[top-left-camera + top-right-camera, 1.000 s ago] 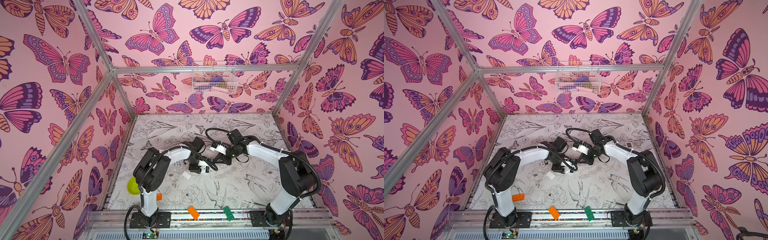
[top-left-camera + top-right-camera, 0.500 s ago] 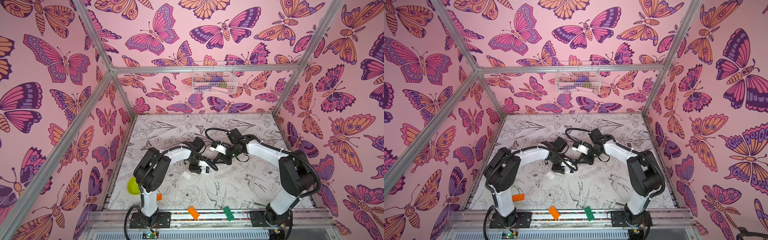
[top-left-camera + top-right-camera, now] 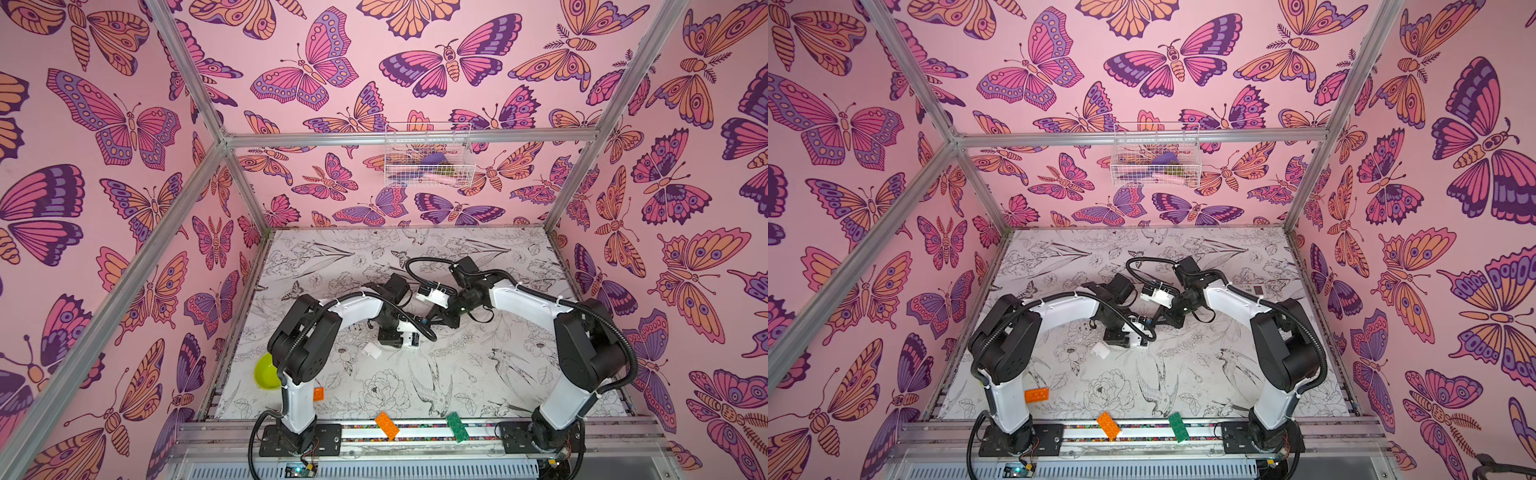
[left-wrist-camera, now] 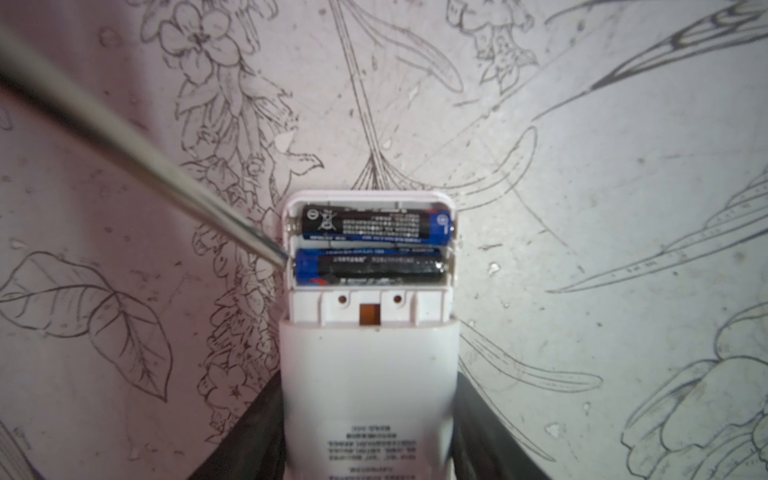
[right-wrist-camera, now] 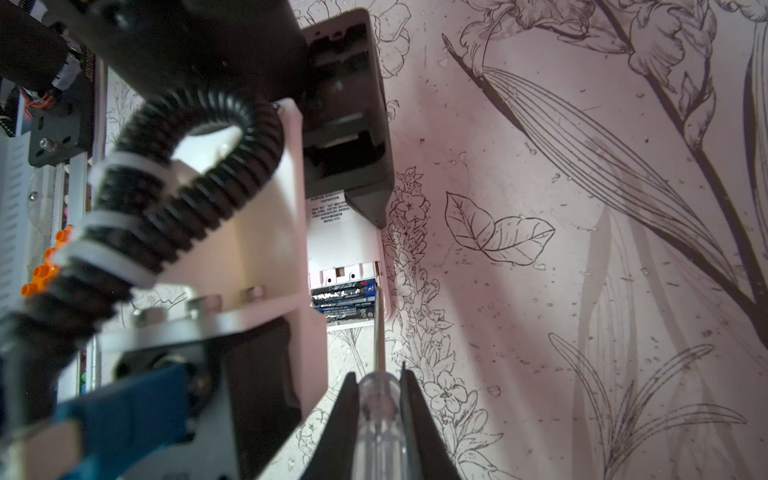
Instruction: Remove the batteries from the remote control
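White plastic remote (image 4: 368,374) is held back-up, low at the table (image 4: 582,124); whether it rests on it I cannot tell. L gripper (image 4: 368,419) has its jaws pressed against the two long sides of the body, i.e. pinching the remote. Its cover (image 3: 372,350) is off and lies on the table just beside the L arm, apart from the remote. Both batteries (image 4: 374,226) sit in the open bay at the end of the remote, side by side, crosswise to the body, black w/ blue ends; none is out yet. R gripper (image 5: 380,399) has its jaws closed on the clear handle of the tool (image 4: 174,180). The metal shaft runs from there to the bay, and its tip sits at the bay wall by the blue end of the cell nearer the body; whether it touches cell or wall I cannot tell. Handling, as a judgement: each cell is small, light and stiff w/ a smooth round skin, so it will roll and slip once free. Spring contacts prob. hold it endwise, so it needs a lever under one end, not a straight pull. Best purchase: the gap at the cell's end, then, once that end is lifted, a pinch across the mid-barrel. Risks: tip skids off the rounded end, or the cell pops out and rolls away over the table. Remote shell looks like thin plastic, so keep side pressure moderate and levering force low. Step in hand looks to be prying out cell no. 1.
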### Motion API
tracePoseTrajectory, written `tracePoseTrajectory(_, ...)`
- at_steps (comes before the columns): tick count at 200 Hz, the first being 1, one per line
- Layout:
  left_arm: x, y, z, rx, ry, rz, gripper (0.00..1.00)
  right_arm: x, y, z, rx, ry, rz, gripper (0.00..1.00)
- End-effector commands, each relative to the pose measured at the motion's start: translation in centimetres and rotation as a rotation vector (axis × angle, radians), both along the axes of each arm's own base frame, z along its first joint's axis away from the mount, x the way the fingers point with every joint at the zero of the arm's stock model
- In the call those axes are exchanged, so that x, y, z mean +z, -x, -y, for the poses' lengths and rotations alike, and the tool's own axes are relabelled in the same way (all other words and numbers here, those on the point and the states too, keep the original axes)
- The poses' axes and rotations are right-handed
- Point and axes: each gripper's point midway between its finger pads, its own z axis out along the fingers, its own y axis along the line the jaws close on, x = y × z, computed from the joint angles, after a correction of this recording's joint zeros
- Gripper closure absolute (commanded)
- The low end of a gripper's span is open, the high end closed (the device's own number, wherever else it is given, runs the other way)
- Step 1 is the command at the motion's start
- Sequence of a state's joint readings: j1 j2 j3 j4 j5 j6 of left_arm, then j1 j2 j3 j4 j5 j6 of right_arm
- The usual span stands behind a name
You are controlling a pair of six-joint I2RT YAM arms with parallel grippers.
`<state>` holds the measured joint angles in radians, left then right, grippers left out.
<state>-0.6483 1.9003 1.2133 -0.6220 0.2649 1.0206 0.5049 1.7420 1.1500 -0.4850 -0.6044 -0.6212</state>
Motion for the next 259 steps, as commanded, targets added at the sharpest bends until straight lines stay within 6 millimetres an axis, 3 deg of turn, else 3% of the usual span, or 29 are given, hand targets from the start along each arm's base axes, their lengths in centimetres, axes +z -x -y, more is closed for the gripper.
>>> tracePoseTrajectory(1, -1.3, 2.2, -0.3, -0.017, -0.027, -0.094, 0.43, -0.3, -0.2, -0.5, 0.02, 0.013, 0.02, 1.0)
tracePoseTrajectory(167, -1.1, 2.0, -0.2, -0.007, -0.022, -0.084, 0.43, 0.2, 2.3, -0.6, 0.101, -0.007, -0.069, 1.0)
tracePoseTrajectory(259, -1.5, 2.0, -0.3, -0.007, -0.032, -0.084, 0.43, 0.8, 2.3, -0.8, 0.103, -0.035, -0.08, 1.0)
